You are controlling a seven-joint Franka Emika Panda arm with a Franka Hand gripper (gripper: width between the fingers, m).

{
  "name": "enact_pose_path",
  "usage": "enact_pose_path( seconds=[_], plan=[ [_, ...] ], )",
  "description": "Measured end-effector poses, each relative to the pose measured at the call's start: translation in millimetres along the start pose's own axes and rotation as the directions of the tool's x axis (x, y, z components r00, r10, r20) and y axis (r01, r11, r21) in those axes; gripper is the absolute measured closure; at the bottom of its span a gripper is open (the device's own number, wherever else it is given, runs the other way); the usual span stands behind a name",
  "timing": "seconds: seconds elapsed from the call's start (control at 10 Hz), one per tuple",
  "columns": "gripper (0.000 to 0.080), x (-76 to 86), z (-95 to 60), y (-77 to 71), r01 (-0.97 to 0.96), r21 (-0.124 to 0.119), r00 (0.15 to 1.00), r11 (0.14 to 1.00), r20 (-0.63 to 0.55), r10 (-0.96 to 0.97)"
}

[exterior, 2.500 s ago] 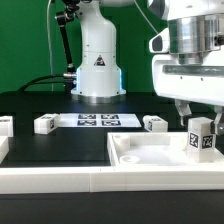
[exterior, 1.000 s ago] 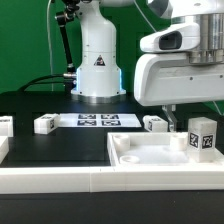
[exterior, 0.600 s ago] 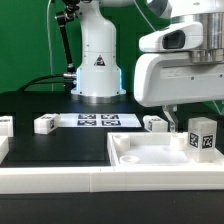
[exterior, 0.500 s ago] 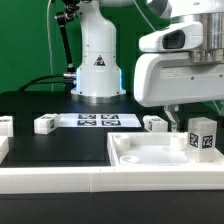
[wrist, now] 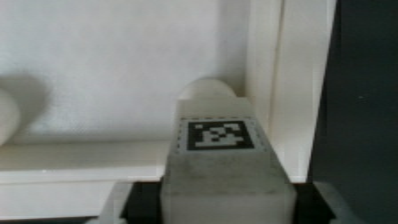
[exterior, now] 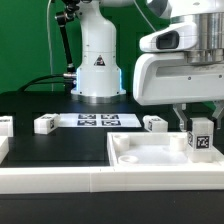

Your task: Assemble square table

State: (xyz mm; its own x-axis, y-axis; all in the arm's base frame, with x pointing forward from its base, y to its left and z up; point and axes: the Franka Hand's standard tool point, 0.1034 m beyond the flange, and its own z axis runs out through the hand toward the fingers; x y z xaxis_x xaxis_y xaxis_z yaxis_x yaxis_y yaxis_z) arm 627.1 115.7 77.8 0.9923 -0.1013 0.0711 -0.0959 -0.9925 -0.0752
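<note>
Over on the tabletop [exterior: 140, 165], tool [exterior: 200, 127] looks clamped on the upright leg [exterior: 201, 143]. Prob light, stiff, slick plastic imo, so grab flat sides, mid-height.

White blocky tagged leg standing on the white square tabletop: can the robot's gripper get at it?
Probably yes: the gripper sits right over the white blocky tagged leg, one finger on each side, with nothing in between.

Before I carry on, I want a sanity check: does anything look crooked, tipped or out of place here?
Nothing stands out. The leg stands upright at a corner of the tabletop, gripped by the tool. The spare legs sit loose on the black table near the marker board.
</note>
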Motion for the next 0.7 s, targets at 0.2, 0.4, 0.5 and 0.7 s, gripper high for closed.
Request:
enact_pose_path(
  seconds=[0.2,0.4,0.5,0.7],
  plan=[
    [0.0509,-3.8,-0.7,-1.5,-0.308,0.009,0.951,0.951,-0.008,0.308],
    [0.0509,-3.9,-0.4,-1.5,-0.528,0.011,0.849,0.849,-0.009,0.528],
    [0.0509,-3.8,-0.3,-1.4,-0.617,0.015,0.787,0.787,-0.005,0.617],
    [0.0509,-4.0,-0.2,-1.7,-0.715,0.015,0.699,0.699,-0.003,0.715]
  ],
)
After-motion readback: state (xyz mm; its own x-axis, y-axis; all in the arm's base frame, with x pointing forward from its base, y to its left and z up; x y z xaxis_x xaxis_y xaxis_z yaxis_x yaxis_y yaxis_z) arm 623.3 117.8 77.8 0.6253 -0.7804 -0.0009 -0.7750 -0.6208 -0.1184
